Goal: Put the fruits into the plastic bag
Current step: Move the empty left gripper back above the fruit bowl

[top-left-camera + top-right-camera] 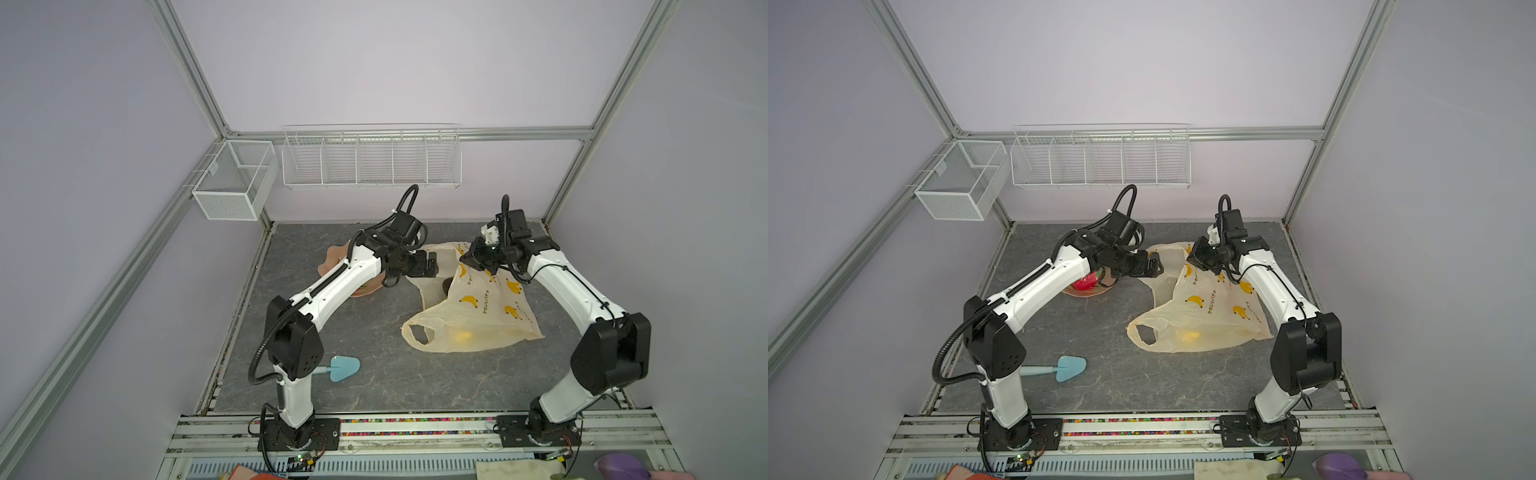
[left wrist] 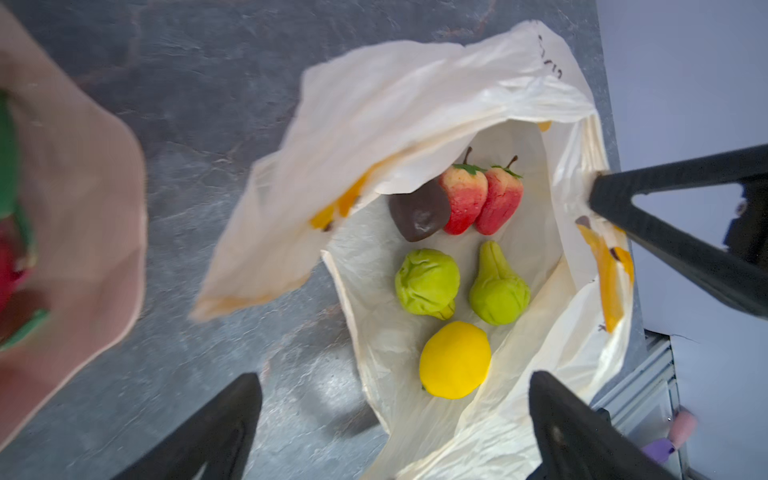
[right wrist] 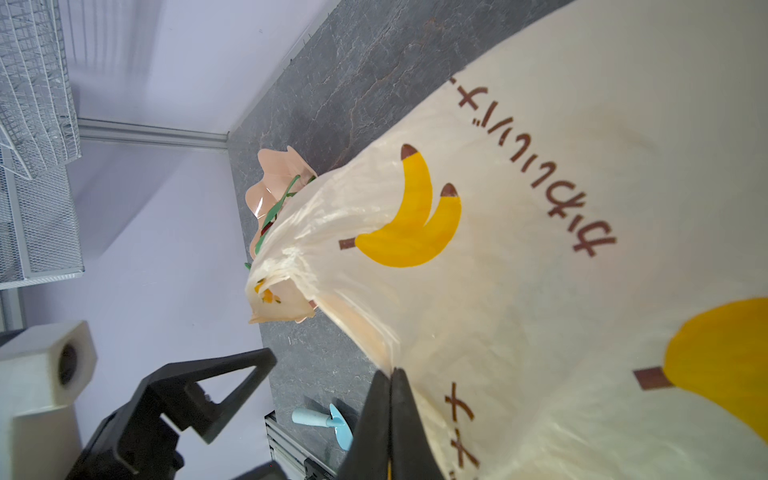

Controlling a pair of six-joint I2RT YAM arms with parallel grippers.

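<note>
With the right end effector (image 3: pixel 390 374) clamped on the rim of the plastic bag (image 1: pixel 478 307), holding its mouth open, and the left end effector (image 2: pixel 395 380) spread empty above the fruits (image 2: pixel 428 282) inside, you are between picks; next, likely grasp the dragon fruit (image 1: pixel 1084 283) in the peach dish (image 1: pixel 332 257) beside the bag.

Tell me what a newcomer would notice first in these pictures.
The banana-print plastic bag lies right of centre, its rim pinched up by the shut right tool. Inside it, under the open left tool, lie six bright toy fruits. A red dragon fruit sits on the peach dish at left.
</note>
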